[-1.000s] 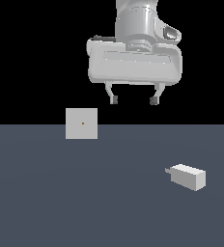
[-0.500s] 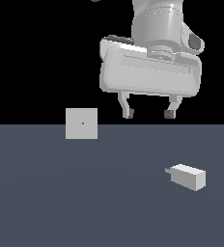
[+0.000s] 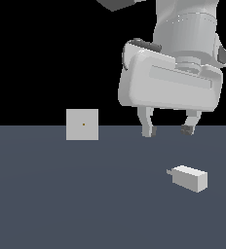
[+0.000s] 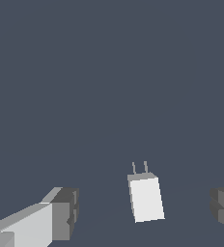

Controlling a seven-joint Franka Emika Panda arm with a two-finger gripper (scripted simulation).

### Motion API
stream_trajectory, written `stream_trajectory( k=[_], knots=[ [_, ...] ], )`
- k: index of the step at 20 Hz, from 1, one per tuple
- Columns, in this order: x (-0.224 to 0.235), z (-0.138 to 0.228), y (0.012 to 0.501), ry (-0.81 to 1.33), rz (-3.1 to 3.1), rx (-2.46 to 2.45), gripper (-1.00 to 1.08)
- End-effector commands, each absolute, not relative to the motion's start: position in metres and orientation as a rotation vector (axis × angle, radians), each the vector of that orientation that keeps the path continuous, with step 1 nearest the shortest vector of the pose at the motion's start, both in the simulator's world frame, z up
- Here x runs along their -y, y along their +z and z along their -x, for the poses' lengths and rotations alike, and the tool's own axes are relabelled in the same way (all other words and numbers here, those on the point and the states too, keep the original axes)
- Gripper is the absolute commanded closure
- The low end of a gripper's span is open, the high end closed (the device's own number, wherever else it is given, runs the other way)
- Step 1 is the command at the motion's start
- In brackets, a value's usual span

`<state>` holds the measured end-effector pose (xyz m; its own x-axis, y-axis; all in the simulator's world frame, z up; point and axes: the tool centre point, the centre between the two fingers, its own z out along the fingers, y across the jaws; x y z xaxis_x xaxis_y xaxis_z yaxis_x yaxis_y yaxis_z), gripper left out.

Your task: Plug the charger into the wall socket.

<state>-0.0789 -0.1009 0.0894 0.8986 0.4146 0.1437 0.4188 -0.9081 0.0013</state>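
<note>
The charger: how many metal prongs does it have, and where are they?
2. Both prongs stick out side by side from one end of the charger, which lies on the floor between the open gripper's fingers.

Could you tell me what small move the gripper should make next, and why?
Probably lower straight down toward the charger. The gripper hangs open above it, holding nothing, and the wrist view shows the charger lying between the two fingers. It lies flat on the floor, apart from the wall socket.
</note>
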Motion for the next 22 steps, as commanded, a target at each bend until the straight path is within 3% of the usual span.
stream_trajectory(
  k=[1,22],
  knots=[
    [0.107,0.083,0.083,-0.229,3.017,0.711,-0.92],
    [0.126,0.094,0.062,-0.250,2.969,0.840,-0.92]
  ],
)
